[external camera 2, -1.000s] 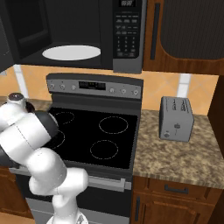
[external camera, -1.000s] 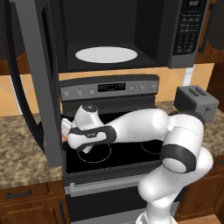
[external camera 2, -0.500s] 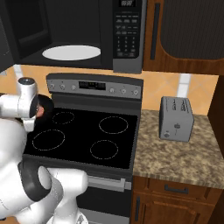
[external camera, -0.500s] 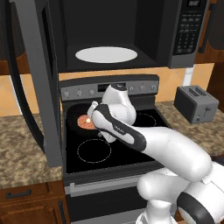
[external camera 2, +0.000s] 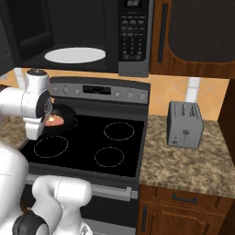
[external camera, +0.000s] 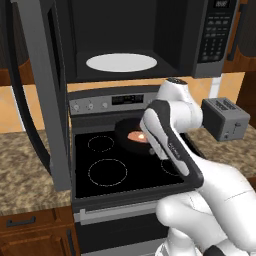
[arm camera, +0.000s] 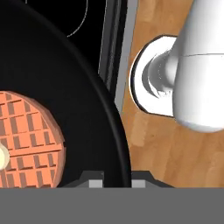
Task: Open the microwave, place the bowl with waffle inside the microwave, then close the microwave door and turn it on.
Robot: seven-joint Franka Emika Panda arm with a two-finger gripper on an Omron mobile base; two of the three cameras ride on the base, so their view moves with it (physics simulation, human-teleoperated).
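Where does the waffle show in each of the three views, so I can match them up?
Left base view: waffle at centre, in the bowl above the stove.
Right base view: at left, beside the white arm.
Hand view: lower left, in the bowl.
Shared landmark: the bowl's black rim.

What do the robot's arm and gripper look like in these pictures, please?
The arm is made of glossy white, rounded shell segments, with a dark band running along one link and dark joint rings, one near the base in the right base view. The gripper has two small dark finger tips with grey pads. No cables are visible.
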